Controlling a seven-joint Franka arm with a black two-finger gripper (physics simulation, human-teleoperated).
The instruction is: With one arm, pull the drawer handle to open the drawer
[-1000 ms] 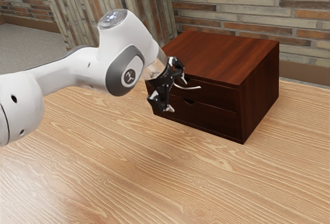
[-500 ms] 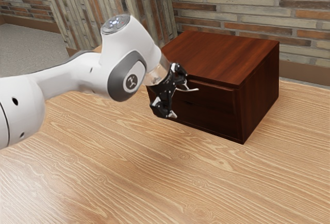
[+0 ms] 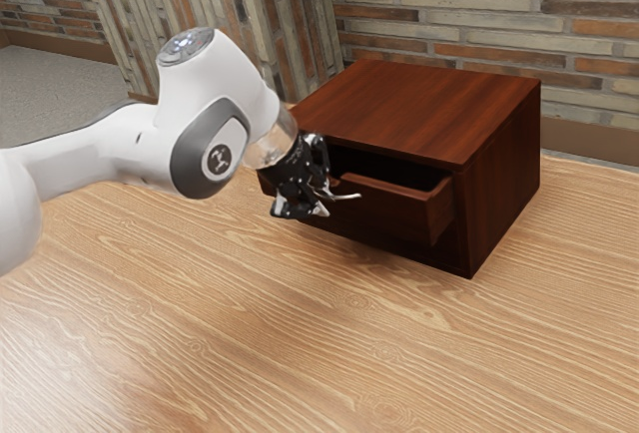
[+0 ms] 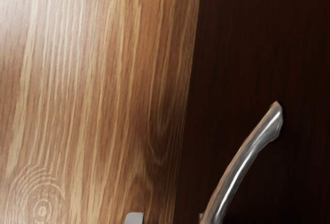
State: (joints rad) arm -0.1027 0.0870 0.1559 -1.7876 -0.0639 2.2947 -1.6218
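Drawer (image 3: 391,212) dark wood, partly out; curved silver handle (image 4: 242,167).

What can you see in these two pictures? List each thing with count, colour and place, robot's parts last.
cabinet: one, dark red-brown, on the table
top drawer: one, dark red-brown, partly open from the cabinet's front
drawer handle: one, silver, on the drawer's front
table: one, light wood, under the cabinet
brick wall: one, brown and grey, behind the table
arm: one, white, from the exterior view's left
gripper: one, black, at the drawer handle
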